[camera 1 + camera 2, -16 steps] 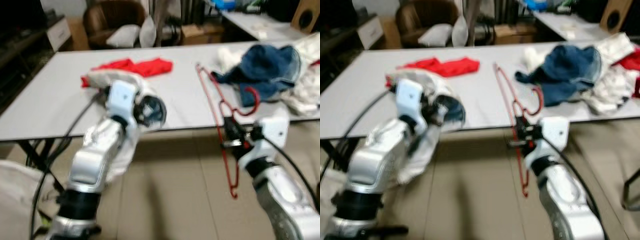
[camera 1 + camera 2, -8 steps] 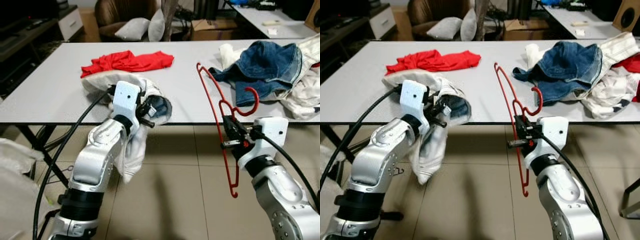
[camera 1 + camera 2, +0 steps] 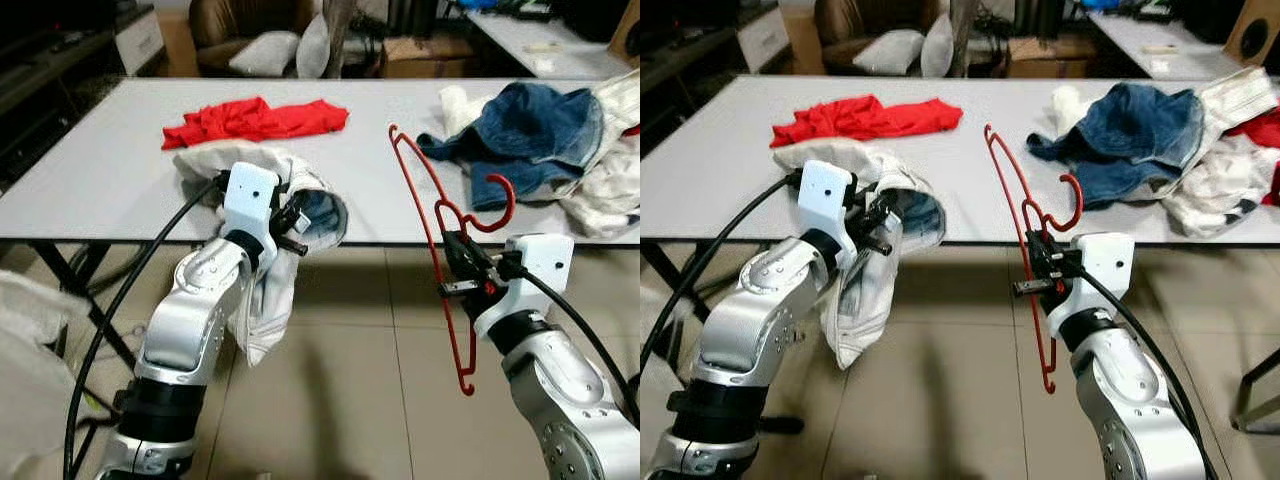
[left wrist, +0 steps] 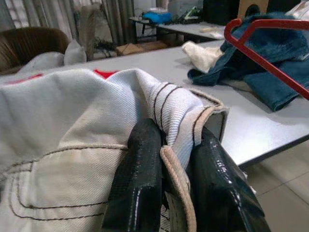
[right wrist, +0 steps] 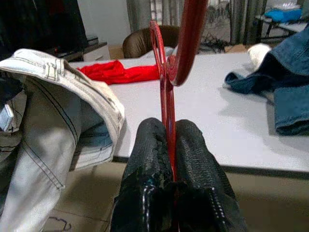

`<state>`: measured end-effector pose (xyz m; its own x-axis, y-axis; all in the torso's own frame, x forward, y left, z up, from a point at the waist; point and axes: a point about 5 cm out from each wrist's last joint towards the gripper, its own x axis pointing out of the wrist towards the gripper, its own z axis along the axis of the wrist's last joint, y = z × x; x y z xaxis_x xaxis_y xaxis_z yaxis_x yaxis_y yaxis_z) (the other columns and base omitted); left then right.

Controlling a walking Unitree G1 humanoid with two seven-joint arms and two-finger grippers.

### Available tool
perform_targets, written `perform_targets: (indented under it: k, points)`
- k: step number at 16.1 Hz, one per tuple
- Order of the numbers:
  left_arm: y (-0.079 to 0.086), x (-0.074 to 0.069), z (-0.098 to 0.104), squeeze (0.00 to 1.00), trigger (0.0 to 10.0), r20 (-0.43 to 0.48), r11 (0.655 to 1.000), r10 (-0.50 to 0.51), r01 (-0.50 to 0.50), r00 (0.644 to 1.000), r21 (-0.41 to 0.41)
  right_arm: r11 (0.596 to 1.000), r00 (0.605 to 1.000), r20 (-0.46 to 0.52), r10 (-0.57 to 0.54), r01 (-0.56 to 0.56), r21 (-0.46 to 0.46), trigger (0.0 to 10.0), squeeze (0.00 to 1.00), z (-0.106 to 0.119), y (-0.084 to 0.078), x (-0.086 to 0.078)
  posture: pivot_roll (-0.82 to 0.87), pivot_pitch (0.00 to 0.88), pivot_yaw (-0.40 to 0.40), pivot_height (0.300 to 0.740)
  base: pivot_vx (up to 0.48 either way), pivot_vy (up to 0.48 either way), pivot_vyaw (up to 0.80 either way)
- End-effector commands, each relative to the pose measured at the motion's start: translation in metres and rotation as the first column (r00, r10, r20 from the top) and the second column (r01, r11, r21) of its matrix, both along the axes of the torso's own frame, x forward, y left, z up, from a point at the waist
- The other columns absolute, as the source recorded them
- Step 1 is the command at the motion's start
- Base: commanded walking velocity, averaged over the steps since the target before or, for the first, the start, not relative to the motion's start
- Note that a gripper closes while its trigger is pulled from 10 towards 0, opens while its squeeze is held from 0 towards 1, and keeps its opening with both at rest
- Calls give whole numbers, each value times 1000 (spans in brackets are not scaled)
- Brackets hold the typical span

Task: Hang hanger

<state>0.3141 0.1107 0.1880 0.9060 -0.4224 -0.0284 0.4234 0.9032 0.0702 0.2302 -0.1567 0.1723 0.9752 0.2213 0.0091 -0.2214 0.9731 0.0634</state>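
right gripper [image 3: 462, 268] clamped on red hanger [image 3: 432, 232], long axis upright, hook up, near table [image 3: 120, 180] edge | left gripper [image 3: 293, 222] pinches pale jeans [image 3: 262, 290] waistband; garment lies left of hanger

right hand [image 3: 462, 268] gripping red hanger [image 3: 432, 230] (upright)

red shirt [image 3: 258, 118] lying upper left on the grey table [image 3: 120, 180], denim pile [image 3: 535, 135] upper right, brown chair [image 3: 235, 25] up top.
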Motion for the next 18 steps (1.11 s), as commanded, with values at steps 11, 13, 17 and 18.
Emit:
perform_targets:
  k: [11, 13, 17, 18]
  points:
    - [0, -2, 0, 0, 10000, -10, 1000, 12, -12, 1000, 5, 999, 999, -23, 23, -24, -26, 10000, 0, -1, -2, -2, -56, 0, 26, 740, -174, 0, 0]
    - [0, -3, -7, 0, 10000, -40, 1000, 27, -27, 999, 11, 997, 998, -48, 32, -35, -63, 10000, 0, -5, -7, -3, -66, 0, 31, 740, 0, 0, 0]
    - [10, 1, -53, 0, 0, -320, 975, -7, 78, 947, 210, 983, 990, -84, 112, -123, -138, 10000, 0, -3, -29, -13, -65, 0, 65, 740, 0, 0, 0]
    - [10, -2, -67, 0, 0, -383, 946, -55, 172, 922, 276, 974, 981, -114, 154, -171, -151, 10000, 0, -5, -30, -18, -65, 0, 74, 740, 0, 0, 0]
